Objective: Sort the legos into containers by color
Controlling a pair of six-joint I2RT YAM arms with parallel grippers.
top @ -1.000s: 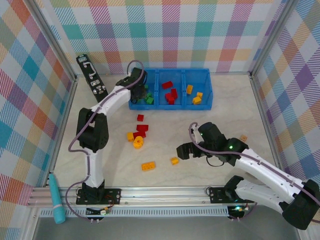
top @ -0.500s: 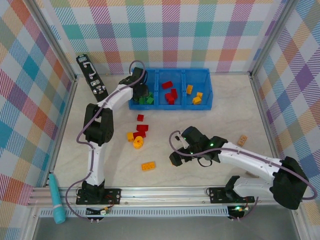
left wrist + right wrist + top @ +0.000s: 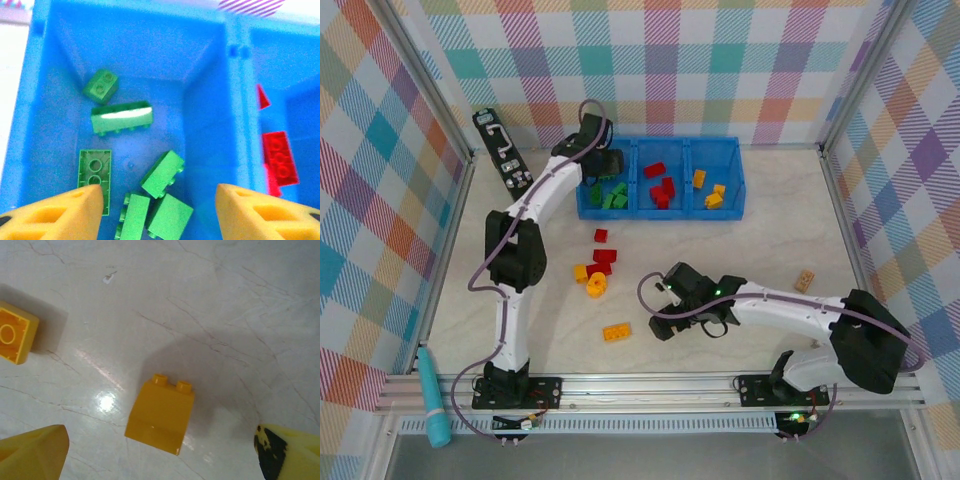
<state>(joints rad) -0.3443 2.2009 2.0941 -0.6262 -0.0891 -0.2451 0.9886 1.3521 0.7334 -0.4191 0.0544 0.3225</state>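
The left claw [image 3: 159,210] hangs empty, fingers apart, above the green bricks [image 3: 162,175] in the far-left compartment of the tray [image 3: 207,110]. The right claw [image 3: 160,445], wide apart, hovers over a yellow brick [image 3: 161,416] on the near bench [image 3: 225,300]. Next, I think: descend and close on it.

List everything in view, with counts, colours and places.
tray: one, blue, three compartments, far side of table
green legos: six, left compartment
red legos: several, middle compartment; three loose mid-table
yellow-orange legos: about three, right compartment; four loose nearer
tan tile: one, right side
black bar: one, far left
teal tool: one, near-left rail
left gripper: open, yellow fingers, above green compartment
right gripper: open, straddling one yellow-orange lego
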